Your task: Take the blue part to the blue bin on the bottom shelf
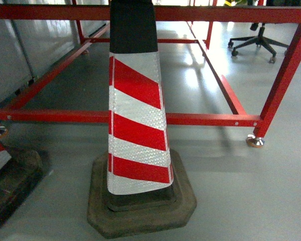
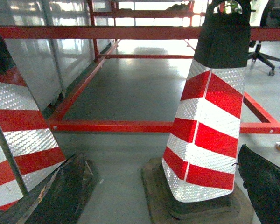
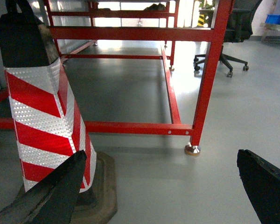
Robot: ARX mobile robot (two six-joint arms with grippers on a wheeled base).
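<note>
Head view: red-and-white traffic cone (image 1: 138, 125) at centre, on a dark rubber base, likely marking off the red steel frame (image 1: 190, 119) behind; second cone (image 1: 2, 165) at lower left; office chair (image 1: 258, 40) upper right. No grippers in frame.

Left wrist view: left gripper (image 2: 163, 196) spread wide, empty, fingers at lower corners.

Right wrist view: right gripper (image 3: 163, 191) likewise spread, empty.

Blue part, blue bin, bottom shelf: none identified for certain, only something blue in the background at upper right of the right wrist view; search pending.
</note>
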